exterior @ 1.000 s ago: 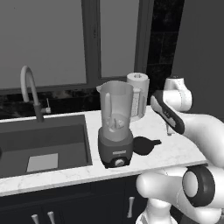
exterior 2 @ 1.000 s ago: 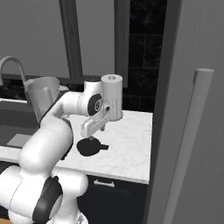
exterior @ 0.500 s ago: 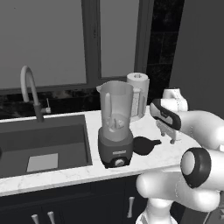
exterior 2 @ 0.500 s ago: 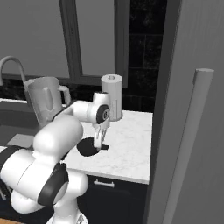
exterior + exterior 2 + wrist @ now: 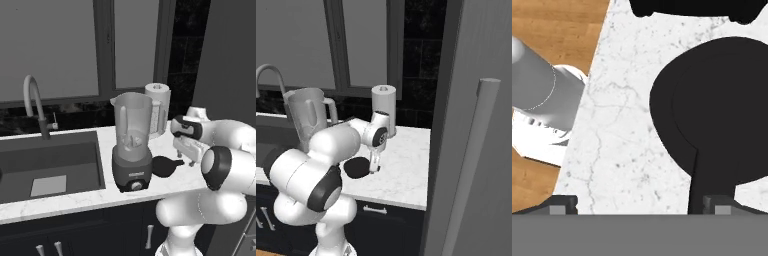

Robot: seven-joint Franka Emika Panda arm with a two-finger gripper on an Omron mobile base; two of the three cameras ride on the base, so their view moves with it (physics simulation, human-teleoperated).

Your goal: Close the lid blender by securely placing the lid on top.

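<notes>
- Your jaws (image 5: 637, 202) stand wide apart, low over the lid's tab, gripping nothing
- The lid (image 5: 722, 110) lies flat on the bench (image 5: 401, 170), just right of the blender (image 5: 132, 142)
- The blender's jar stands open-topped, a paper towel roll (image 5: 157, 107) behind it

The lid (image 5: 164, 166) below my hand is flat black, lying on a counter (image 5: 406, 170) of white marble with fine grey veins and speckles. The blender (image 5: 132, 145) has a clear greyish jar on a dark grey base with a pale label. Behind it stands a white towel roll (image 5: 158, 109). The sink (image 5: 50, 167) is dark grey and the faucet (image 5: 34, 102) silver-grey. Cabinets (image 5: 75, 235) are near-black with pale handles. In my hand view the floor (image 5: 557, 35) is warm wood-brown.
</notes>
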